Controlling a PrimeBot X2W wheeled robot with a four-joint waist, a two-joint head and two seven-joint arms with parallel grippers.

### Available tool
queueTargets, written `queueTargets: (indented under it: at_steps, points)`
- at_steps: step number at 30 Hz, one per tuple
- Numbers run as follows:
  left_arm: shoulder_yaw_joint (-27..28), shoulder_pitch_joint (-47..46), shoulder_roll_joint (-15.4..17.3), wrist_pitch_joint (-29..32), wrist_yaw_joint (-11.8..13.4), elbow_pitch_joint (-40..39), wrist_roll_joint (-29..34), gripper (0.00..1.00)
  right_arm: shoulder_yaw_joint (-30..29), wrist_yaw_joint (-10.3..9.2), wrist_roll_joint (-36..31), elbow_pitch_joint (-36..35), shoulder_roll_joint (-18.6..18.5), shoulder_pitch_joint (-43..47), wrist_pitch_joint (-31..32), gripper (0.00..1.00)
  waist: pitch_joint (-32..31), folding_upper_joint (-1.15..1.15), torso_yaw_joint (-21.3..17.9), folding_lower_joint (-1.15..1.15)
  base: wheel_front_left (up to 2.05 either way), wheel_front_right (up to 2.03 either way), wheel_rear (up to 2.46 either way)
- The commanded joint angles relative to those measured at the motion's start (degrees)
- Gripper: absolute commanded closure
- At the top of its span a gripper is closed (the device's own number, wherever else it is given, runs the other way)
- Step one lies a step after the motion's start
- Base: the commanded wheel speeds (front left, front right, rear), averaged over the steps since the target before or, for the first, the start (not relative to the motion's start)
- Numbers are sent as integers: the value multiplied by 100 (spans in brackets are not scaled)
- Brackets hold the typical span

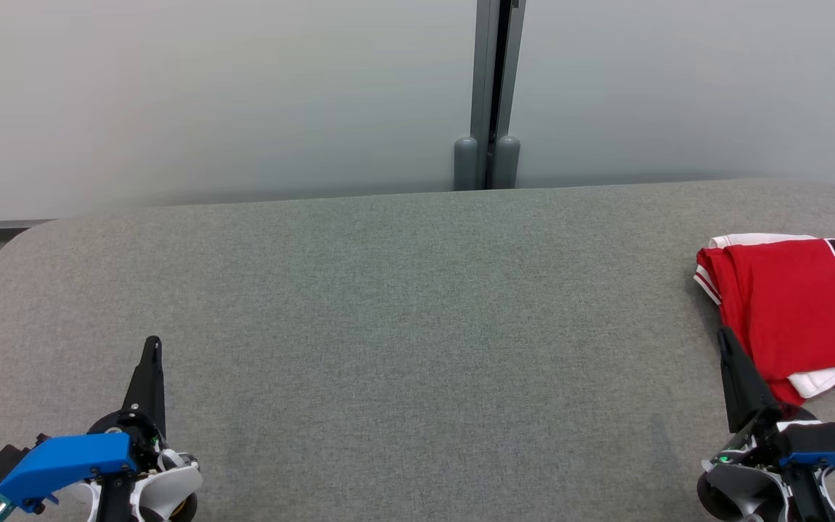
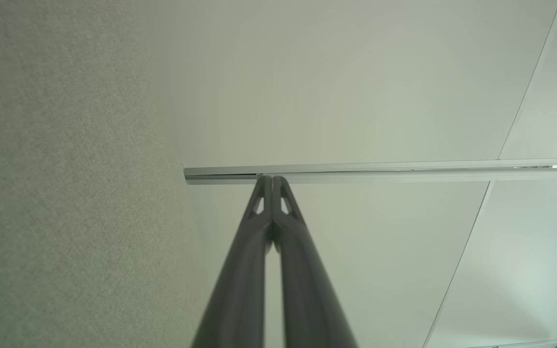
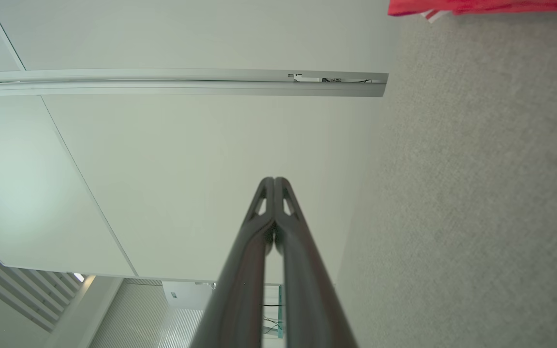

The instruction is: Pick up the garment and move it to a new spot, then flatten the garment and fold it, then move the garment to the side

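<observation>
Garment (image 1: 794,304) (folded, red) lies just beside closed right fingers (image 1: 736,377).

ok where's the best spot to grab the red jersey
Probably the red jersey by its left edge, coming from the left with the right gripper beside it. Layers look stacked together there; the near edge shows loose white trim.

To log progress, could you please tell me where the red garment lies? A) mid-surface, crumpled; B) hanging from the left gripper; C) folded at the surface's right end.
C: the red garment lies folded on the grey surface at the head view's right edge, by the shut right gripper.
</observation>
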Motion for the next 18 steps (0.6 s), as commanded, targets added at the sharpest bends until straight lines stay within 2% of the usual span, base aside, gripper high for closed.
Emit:
queueTargets:
  at_steps: [1,18]
  points:
    - [9,-55,-10,21,-23,-23,-12,100,-10,0,16,-19,-17,66,16,100,0,0,0,0,0,0,0]
    - [8,-55,-10,21,-23,-23,-13,100,-10,0,16,-19,-17,67,16,100,0,0,0,0,0,0,0]
